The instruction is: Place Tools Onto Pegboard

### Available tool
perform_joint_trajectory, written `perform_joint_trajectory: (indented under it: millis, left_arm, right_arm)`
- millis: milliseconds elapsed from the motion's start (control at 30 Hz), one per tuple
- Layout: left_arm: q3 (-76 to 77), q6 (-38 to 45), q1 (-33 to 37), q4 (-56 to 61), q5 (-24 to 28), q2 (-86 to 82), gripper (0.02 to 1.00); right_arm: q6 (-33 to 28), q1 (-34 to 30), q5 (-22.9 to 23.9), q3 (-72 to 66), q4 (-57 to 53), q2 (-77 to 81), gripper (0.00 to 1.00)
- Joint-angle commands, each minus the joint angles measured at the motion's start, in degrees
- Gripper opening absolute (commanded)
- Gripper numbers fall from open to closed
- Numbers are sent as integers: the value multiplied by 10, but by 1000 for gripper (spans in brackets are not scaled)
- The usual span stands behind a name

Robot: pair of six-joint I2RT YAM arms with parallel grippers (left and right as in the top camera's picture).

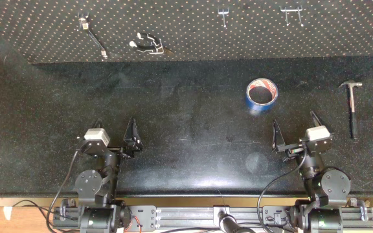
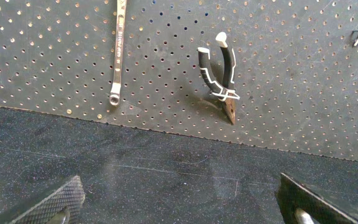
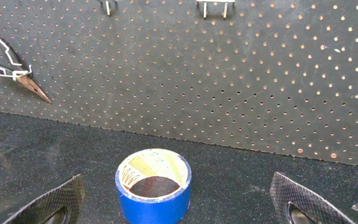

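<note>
tape (image 1: 261,94) is lying on its flat side on the black table (image 1: 193,129), just ahead of the right hand (image 1: 296,126), whose fingers are standing wide apart. a hammer (image 1: 351,107) is lying flat at the table's right end, its head toward the pegboard (image 1: 193,39). a wrench (image 1: 93,37) and pliers (image 1: 146,44) are hanging side by side on the pegboard's left part. the left hand (image 1: 115,126) is facing them from well back, its fingers also spread apart.
</note>
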Motion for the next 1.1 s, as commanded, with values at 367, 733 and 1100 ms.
perform_joint_trajectory:
  millis: [367,733,1100]
  left_arm:
    - [-2,12,1,-3,0,-6,996]
    - [-2,54,1,-3,0,-6,996]
    - [-2,54,1,-3,0,-6,996]
  right_arm:
    - [6,3,1,-2,-3,-3,976]
    - [6,3,1,-2,-3,-3,976]
    - [4,3,31,-1,-4,-3,976]
